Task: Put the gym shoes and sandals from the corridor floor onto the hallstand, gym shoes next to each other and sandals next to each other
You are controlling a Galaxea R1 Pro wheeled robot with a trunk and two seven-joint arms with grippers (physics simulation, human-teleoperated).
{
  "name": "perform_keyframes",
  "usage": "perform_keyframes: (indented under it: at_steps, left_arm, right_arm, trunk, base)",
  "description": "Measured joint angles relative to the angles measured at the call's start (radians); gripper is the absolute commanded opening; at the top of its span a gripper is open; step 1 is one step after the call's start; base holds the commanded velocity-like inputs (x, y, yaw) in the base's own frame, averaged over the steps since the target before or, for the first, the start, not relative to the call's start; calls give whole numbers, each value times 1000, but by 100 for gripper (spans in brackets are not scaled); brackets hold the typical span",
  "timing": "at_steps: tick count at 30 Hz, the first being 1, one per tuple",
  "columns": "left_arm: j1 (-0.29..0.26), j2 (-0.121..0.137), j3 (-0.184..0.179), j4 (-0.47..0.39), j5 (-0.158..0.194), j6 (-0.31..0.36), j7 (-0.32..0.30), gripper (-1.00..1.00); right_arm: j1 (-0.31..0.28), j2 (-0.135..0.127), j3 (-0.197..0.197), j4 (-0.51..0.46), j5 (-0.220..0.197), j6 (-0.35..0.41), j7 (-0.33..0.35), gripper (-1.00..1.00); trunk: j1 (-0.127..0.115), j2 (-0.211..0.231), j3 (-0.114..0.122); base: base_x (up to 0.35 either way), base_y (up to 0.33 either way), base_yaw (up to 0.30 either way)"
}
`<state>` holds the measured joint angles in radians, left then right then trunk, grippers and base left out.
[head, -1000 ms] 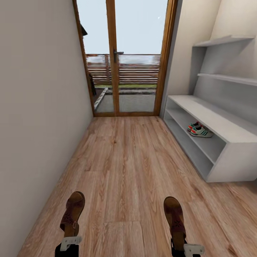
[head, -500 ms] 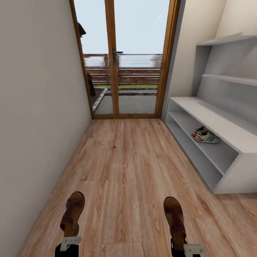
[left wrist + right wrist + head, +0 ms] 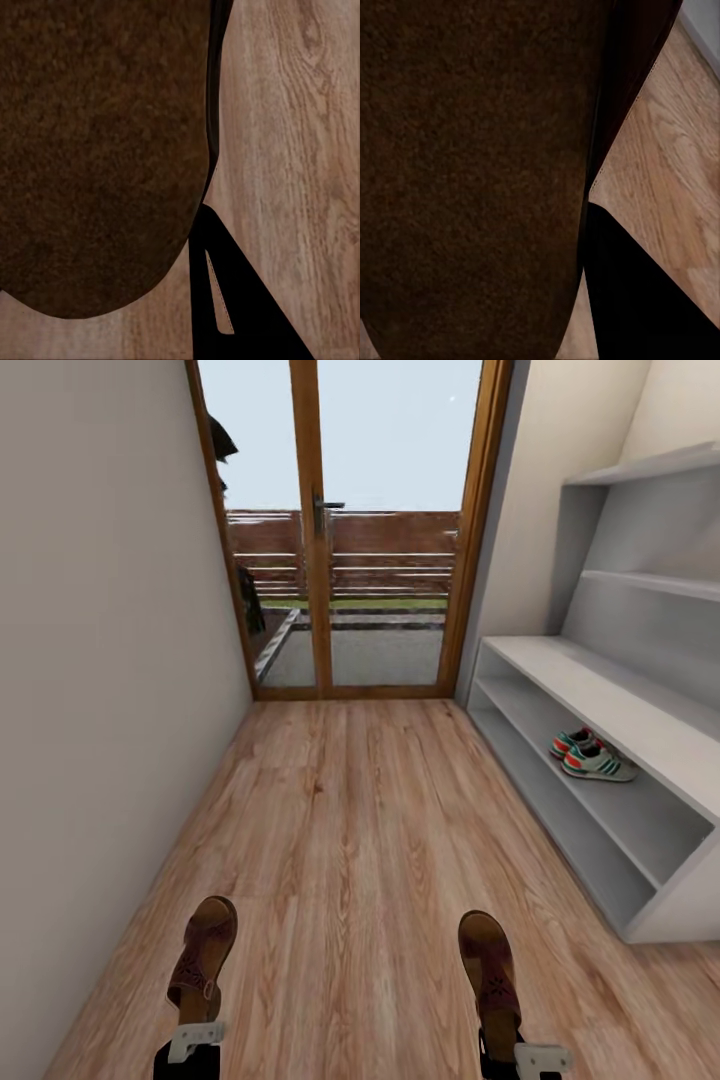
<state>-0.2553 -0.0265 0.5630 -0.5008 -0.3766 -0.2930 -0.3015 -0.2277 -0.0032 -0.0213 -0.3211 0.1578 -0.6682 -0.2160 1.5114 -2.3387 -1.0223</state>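
Each gripper, left [image 3: 196,1042] and right [image 3: 528,1054], carries 1 brown leather sandal [image 3: 204,954] clamped at the heel. The 2 white green-striped sneakers [image 3: 592,756] sit on the grey hallstand's [image 3: 600,690] middle tier. Roll closer, then set both sandals side by side there.

left gripper [image 3: 196,1042] cut by frame edge | right gripper [image 3: 530,1055] likewise (jaws hidden by sandals)

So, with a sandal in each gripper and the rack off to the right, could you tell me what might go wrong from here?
1. Each sandal is held at its heel end, toe sticking far forward; either could tilt or slip.
2. The gym shoes already sit on the hallstand's middle tier; sandals pushed in there could knock them apart.
3. Turning right could swing the right sandal into the rack.
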Motion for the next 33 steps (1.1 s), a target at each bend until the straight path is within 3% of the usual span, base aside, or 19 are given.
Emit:
perform_keyframes:
  at_steps: [33]
  left_arm:
    - [0,1,1,0,0,0,0,-100]
  right_arm:
    - [0,0,0,0,0,0,0,-100]
  trunk:
    - [0,0,0]
  base:
    - [339,0,0]
